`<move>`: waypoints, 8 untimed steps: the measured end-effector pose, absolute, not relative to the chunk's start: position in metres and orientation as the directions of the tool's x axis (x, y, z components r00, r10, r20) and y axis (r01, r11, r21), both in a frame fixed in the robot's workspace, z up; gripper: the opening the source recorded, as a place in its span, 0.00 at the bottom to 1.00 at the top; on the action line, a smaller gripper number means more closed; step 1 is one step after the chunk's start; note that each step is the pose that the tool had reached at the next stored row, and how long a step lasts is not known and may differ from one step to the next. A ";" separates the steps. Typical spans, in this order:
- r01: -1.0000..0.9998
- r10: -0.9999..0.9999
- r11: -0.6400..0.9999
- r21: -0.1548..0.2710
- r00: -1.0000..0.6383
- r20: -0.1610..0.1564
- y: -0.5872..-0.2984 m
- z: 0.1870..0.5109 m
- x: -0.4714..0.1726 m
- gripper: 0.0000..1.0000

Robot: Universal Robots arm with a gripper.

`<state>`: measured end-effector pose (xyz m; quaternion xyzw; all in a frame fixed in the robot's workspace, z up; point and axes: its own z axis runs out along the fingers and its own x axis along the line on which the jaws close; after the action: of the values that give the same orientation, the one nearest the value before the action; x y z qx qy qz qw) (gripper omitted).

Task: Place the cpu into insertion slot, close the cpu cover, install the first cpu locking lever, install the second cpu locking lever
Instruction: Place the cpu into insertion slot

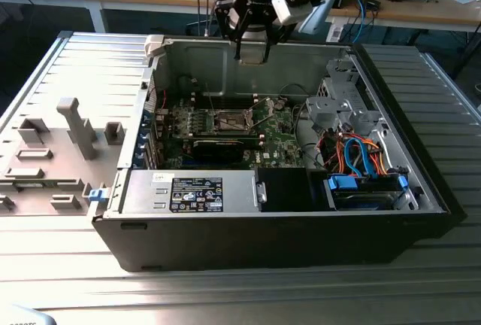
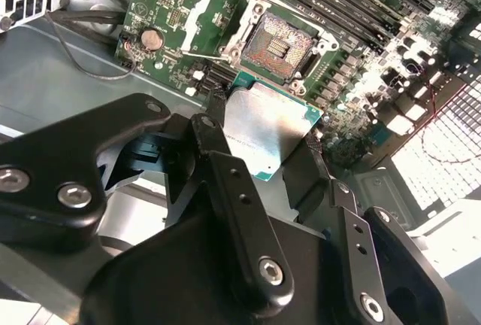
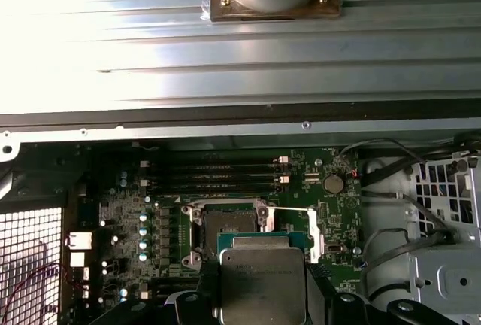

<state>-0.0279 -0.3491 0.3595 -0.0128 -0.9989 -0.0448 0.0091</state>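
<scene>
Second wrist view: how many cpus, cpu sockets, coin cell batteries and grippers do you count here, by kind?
cpu: 1 (gripped at its edges)
cpu socket: 1 (empty)
coin cell battery: 1
gripper: 1
Total: 4

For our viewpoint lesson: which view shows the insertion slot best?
Second wrist view: the insertion slot shows its contacts plainly. In the first wrist view the cpu covers part of it; in the exterior view it is tiny.
</scene>
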 end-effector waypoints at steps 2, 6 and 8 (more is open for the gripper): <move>0.026 0.025 0.996 0.089 -1.000 0.019 -0.349 0.359 -0.028 0.54; 0.026 0.025 0.996 0.089 -1.000 0.019 -0.349 0.357 -0.028 0.54; 0.026 0.025 0.996 0.089 -1.000 0.019 -0.349 0.356 -0.028 0.54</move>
<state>-0.0280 -0.3491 0.3562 -0.0128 -0.9989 -0.0449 0.0091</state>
